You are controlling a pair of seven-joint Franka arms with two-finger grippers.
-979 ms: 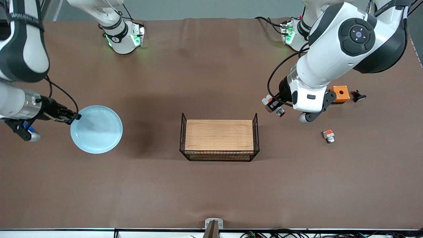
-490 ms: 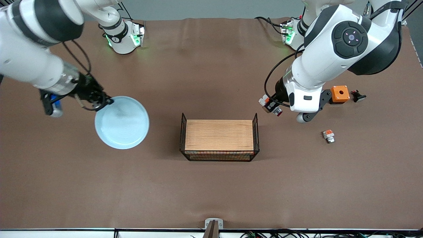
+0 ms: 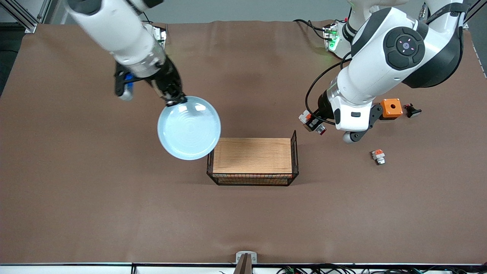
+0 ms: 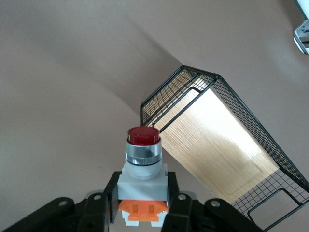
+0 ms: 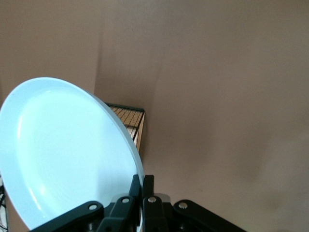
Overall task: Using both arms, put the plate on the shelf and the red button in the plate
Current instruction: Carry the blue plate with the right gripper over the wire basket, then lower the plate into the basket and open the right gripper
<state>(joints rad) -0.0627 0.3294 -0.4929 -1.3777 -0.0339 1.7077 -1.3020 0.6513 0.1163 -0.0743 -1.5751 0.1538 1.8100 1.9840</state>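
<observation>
Wooden tray (image 3: 252,155) is sitting empty while the plate (image 3: 189,127), pinched at its rim by the right gripper (image 3: 175,101), is swinging in fast and now overlapping the tray's corner. Left gripper (image 3: 314,122), clamped on the red button (image 3: 320,129), is holding still just beside the tray's other end, so both drops look close.

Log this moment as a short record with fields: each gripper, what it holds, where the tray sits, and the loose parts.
right gripper: shut on the rim of the round pale blue plate, in the air over the table beside the tray's corner
left gripper: shut on the white-and-orange push-button with the dark red cap, in the air near the tray's end
wooden tray with black wire ends: mid-table, nothing on it
loose parts: orange box with a hole, small black part, white-and-orange part with a silvery cap, all at the left arm's end
</observation>
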